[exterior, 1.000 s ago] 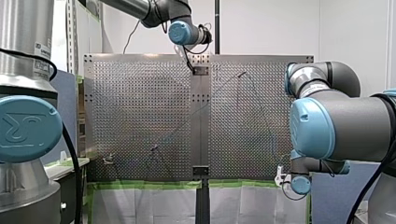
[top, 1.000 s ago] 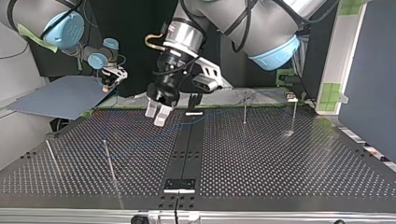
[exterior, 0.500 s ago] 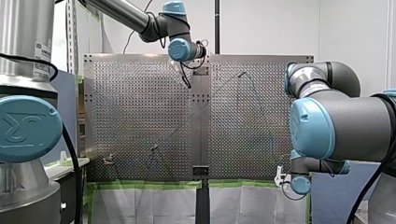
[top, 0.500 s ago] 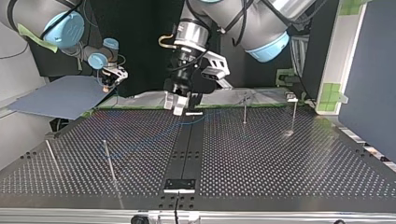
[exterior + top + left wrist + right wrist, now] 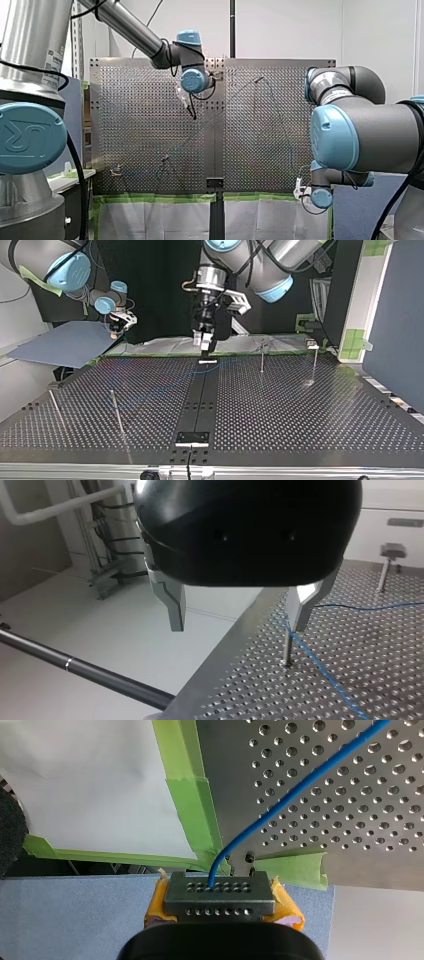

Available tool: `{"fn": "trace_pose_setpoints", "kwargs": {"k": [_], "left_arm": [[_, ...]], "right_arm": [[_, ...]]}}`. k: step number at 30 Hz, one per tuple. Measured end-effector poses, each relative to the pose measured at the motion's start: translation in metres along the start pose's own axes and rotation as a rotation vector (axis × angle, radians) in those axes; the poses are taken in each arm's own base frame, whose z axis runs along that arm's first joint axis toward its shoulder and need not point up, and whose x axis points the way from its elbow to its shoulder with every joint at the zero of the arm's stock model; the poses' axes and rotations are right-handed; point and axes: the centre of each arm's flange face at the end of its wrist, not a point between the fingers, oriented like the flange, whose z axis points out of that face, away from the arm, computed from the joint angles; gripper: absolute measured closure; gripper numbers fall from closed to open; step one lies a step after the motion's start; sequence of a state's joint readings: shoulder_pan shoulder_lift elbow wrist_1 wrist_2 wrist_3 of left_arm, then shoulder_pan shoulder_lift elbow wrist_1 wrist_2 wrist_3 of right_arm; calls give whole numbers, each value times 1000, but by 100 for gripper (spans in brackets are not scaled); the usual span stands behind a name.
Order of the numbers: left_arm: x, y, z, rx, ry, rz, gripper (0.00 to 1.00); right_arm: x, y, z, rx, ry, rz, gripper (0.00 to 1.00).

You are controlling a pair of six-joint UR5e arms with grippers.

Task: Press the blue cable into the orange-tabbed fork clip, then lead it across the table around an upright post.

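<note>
Eyes on the blue cable (image 5: 300,785): thin, glossy, round, one even bright blue all along. Rises out of my right gripper (image 5: 220,902), bends past a corner edged with green tape (image 5: 185,785), then slants away across the perforated table (image 5: 360,835). Pinched at that end between yellow pads (image 5: 287,907), so closed on the cable. That gripper parked off the table at ten o'clock in the top view, just beside a blue-grey sheet (image 5: 65,342).

Over to my left gripper (image 5: 239,612): wide open, metal fingers (image 5: 175,605) well apart, gripping nothing. Hovering at twelve o'clock in the top view, above the table's far rim, tips pointing down. Cable apart from it, lying on the table below, sweeping in a faint curve from about twelve o'clock down toward eight. From the left wrist camera, passing right under the finger over the table, just beside a thin upright post (image 5: 286,650); touching or not, cannot tell. A second stretch running off to the right, short of a small grey block on a stem (image 5: 391,550).

Around the work: slim posts (image 5: 116,410) standing at eight o'clock and at one to two o'clock in the top view, all apart from both grippers. A dark rod (image 5: 90,672) beyond the table's rim, below the other finger. Closest thing in the open gripper's way: that post under the finger, with the cable alongside.
</note>
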State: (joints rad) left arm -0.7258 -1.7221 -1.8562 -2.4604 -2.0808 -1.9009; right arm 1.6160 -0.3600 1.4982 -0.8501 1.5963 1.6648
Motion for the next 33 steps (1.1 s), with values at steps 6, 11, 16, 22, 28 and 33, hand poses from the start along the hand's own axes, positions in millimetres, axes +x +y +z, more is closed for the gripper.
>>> {"fn": "trace_pose_setpoints", "kwargs": {"k": [6, 11, 16, 22, 28, 33], "left_arm": [[14, 12, -13, 2, 1, 15, 0], [26, 22, -23, 26, 9, -6, 0], [36, 31, -31, 57, 20, -41, 0], [47, 46, -44, 67, 23, -56, 0], [58, 60, -60, 67, 23, -65, 0], [65, 71, -72, 72, 26, -72, 0]], "right_arm": [[0, 0, 0, 0, 0, 0, 100], [0, 0, 0, 1, 0, 0, 100], [0, 0, 0, 1, 0, 0, 100], [0, -1, 0, 3, 0, -1, 100], [0, -2, 0, 3, 0, -1, 100], [0, -2, 0, 3, 0, -1, 100]]}}
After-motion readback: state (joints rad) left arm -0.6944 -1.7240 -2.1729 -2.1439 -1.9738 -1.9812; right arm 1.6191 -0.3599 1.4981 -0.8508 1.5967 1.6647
